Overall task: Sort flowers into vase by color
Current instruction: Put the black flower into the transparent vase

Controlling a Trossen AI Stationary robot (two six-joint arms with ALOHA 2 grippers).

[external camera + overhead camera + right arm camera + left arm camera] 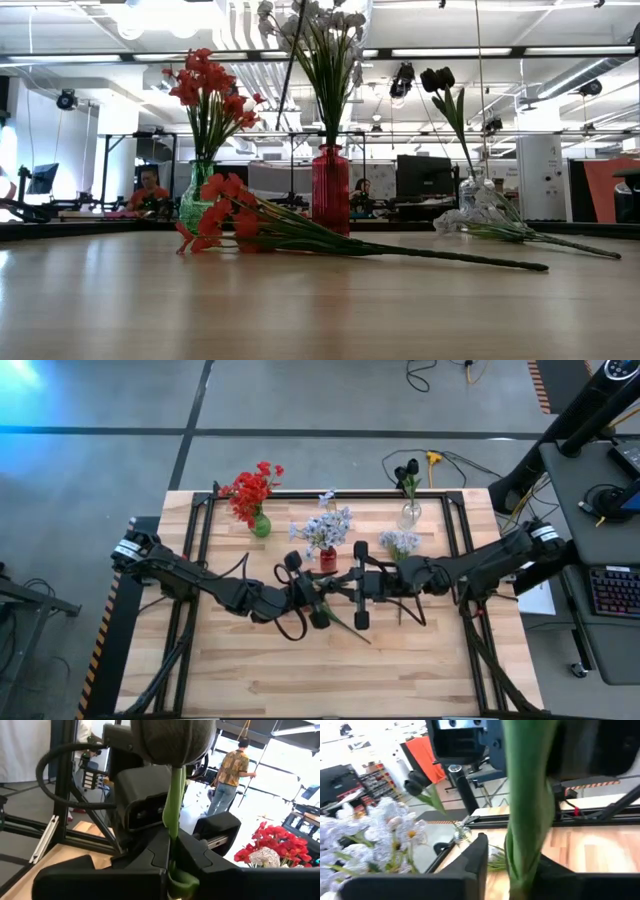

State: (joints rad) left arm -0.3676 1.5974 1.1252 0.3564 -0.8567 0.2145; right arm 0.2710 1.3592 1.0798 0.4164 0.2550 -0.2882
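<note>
High view: green glass vase (260,525) with red blooms far left on wooden worktop (300,670). Left tool (318,608) at centre grips a green stalk (527,820), fingers nearly shut. Red glass vase (328,559) holds pale blue-white flowers (322,526). Right tool (358,586) clenched on dark-budded green stem (173,805). Clear vase (410,513) with dark bud far right. Loose red flower stem (300,232) lies on worktop.

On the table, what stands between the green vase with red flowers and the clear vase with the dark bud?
The red vase, holding pale blue-white flowers, stands between the green vase and the clear vase; the low view shows it best.
</note>
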